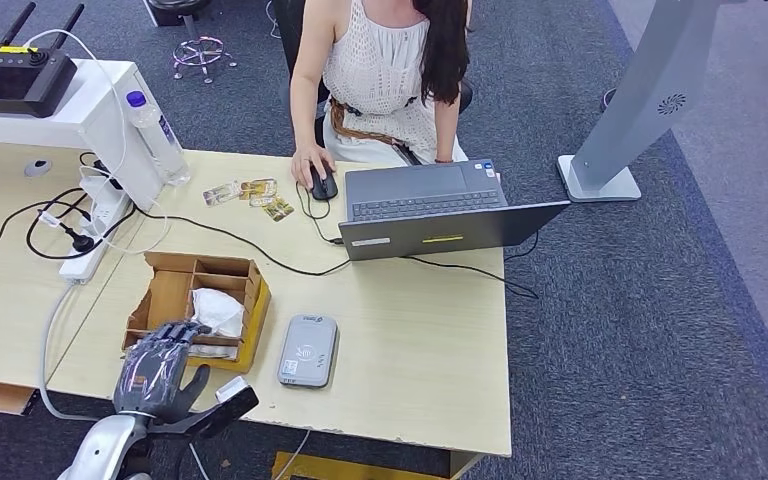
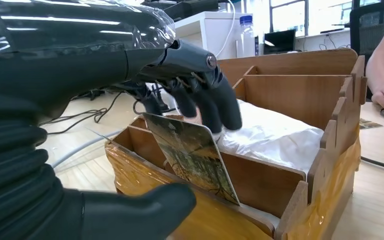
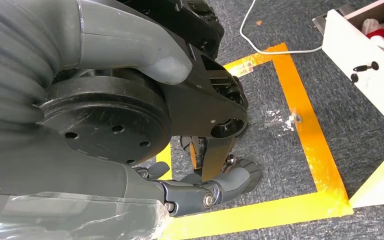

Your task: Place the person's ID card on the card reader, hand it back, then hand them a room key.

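My left hand (image 1: 158,365) is at the brown wooden box with little walls (image 1: 165,293), near the front left corner of the surface. Its fingers (image 2: 215,107) touch the top edge of a thin picture card (image 2: 192,155) standing tilted in the front slot. I think the thumb (image 2: 145,210), low in front, must close next. My right hand (image 3: 215,187) hangs by the floor, fingers curled in on nothing.

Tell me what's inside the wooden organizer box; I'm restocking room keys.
The wooden organizer box holds crumpled white plastic and a picture-printed card upright in the near slot, under the left hand. Anything beneath the plastic is hidden.
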You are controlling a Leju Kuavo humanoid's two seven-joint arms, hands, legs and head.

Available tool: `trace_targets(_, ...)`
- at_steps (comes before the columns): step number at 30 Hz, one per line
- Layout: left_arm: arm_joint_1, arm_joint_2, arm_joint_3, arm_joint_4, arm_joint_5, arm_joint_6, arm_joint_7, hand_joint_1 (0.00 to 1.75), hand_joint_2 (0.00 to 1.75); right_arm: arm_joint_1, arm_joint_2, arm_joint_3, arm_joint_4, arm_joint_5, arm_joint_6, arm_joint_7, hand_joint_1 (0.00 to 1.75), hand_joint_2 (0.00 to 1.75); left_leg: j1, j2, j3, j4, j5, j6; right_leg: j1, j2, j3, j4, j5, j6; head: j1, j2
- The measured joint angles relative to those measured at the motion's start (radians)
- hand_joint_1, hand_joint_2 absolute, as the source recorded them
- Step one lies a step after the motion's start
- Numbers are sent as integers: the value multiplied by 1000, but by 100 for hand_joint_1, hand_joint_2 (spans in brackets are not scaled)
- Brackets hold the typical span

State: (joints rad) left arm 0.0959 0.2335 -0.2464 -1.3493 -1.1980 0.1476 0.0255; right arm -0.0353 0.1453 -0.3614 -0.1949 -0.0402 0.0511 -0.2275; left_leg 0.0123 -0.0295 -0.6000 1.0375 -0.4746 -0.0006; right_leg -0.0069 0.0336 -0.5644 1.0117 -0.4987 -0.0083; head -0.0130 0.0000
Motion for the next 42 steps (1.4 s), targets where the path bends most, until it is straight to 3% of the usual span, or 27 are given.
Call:
trace_targets(26, 4, 0, 0, -1, 12, 8, -12, 175, 175, 0, 0, -6, 0, 7, 1, -1, 0, 175, 0, 0, 0, 0, 0, 0, 0, 0, 0, 0, 0, 0, 0, 0)
trace_targets(42, 5, -10, 14, -30, -22, 64, 3, 175, 175, 0, 0, -12, 0, 18, 1, -4, 0, 175, 0, 0, 0, 0, 0, 0, 0, 0, 0, 0, 0, 0, 0, 0)
